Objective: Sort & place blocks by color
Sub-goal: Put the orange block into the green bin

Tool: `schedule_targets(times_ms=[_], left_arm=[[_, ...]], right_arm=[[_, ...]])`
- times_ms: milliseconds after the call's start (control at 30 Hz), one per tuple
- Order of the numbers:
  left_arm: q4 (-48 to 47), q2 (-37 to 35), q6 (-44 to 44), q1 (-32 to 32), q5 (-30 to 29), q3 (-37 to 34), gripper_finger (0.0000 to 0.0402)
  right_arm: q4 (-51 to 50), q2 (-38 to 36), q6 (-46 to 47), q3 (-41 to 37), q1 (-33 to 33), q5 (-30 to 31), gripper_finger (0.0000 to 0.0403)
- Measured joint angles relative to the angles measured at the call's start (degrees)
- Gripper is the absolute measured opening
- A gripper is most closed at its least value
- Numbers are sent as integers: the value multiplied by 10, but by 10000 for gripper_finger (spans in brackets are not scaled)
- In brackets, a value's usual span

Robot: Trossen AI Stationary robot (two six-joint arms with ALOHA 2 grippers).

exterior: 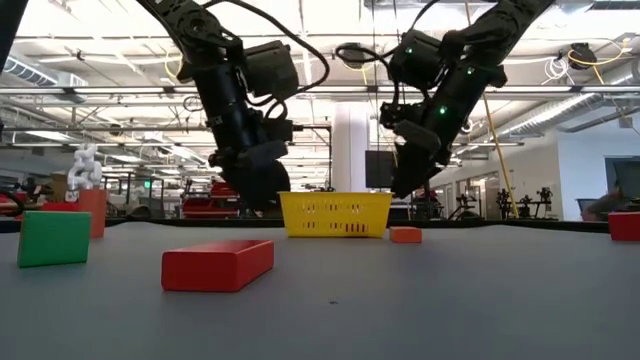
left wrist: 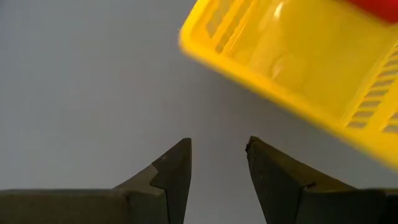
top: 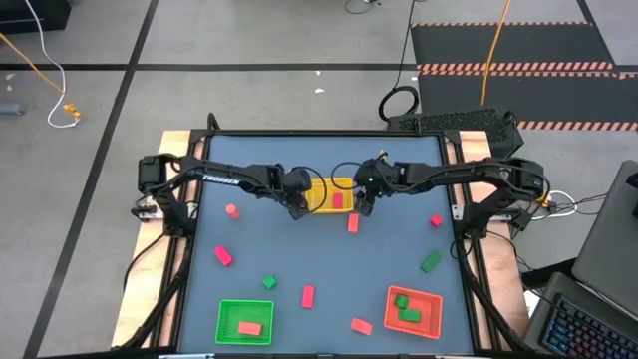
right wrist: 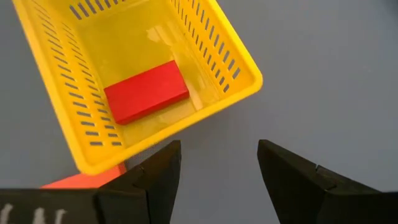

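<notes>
Across the grey table (top: 329, 269) the blocks are only partly sorted: a red bar (right wrist: 146, 91) lies in the yellow basket (top: 321, 186), one salmon piece in the green basket (top: 245, 322), and two green pieces in the red basket (top: 413, 310), so colours and baskets look mismatched, I judge. About nine blocks remain loose, among them a salmon block (top: 353, 223) just beside the yellow basket. Both arms hover at that basket, the left gripper (left wrist: 217, 158) and right gripper (right wrist: 219, 162) each with fingers spread and empty. The right wrist view shows the basket's contents clearly; the low view hides them behind its wall.
</notes>
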Motion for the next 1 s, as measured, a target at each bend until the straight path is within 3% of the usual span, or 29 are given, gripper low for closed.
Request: schedule_targets(times_ms=[200, 467, 667, 1000], left_arm=[[-53, -33, -4, 10, -20, 0, 159], [-108, -109, -15, -29, -20, 0, 159], [-116, -172, -27, -91, -19, 0, 159], [-112, -255, -7, -166, -35, -1, 159]], right_arm=[[-56, -37, 2, 0, 0, 17, 208], [-128, -58, -9, -3, 62, -35, 208], [-69, -44, -9, -46, 141, -34, 208], [1, -46, 21, -57, 156, -31, 225]])
